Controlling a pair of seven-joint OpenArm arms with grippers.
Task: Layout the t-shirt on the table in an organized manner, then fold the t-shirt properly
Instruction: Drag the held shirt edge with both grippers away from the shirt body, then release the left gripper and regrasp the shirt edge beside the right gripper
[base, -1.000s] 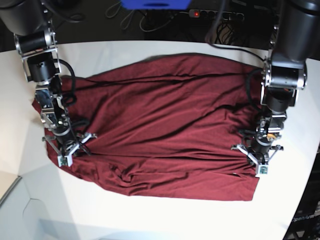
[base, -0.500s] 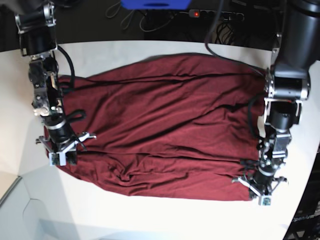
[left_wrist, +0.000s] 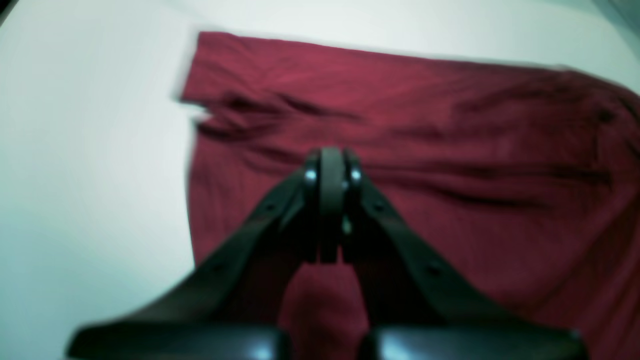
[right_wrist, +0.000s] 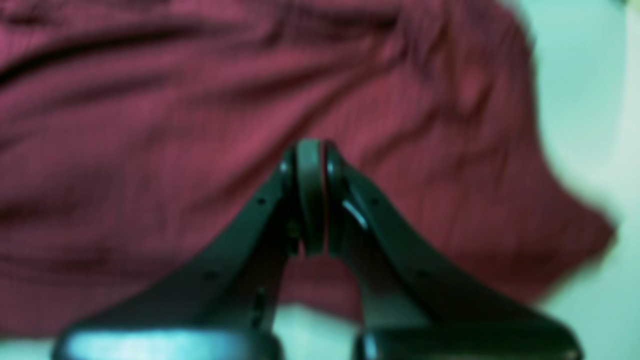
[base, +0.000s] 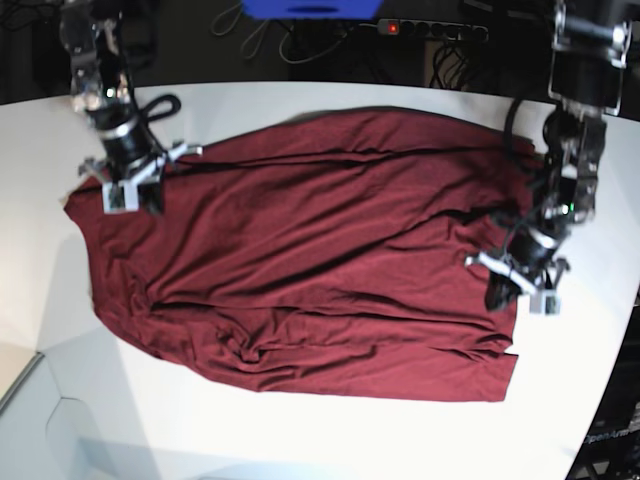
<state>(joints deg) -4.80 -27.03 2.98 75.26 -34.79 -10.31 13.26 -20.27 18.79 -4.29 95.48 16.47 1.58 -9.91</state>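
At twelve o'clock in our base view we see a blue object (base: 312, 8) cut off by the frame's edge. Just toward one o'clock lies a black power strip (base: 432, 29) with a red light. Tangled dark cables (base: 455, 68) run over the dark floor beside it.

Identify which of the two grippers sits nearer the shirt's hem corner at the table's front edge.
The left gripper, on the base view's right, near the t-shirt's front corner; the right gripper sits by the far side.
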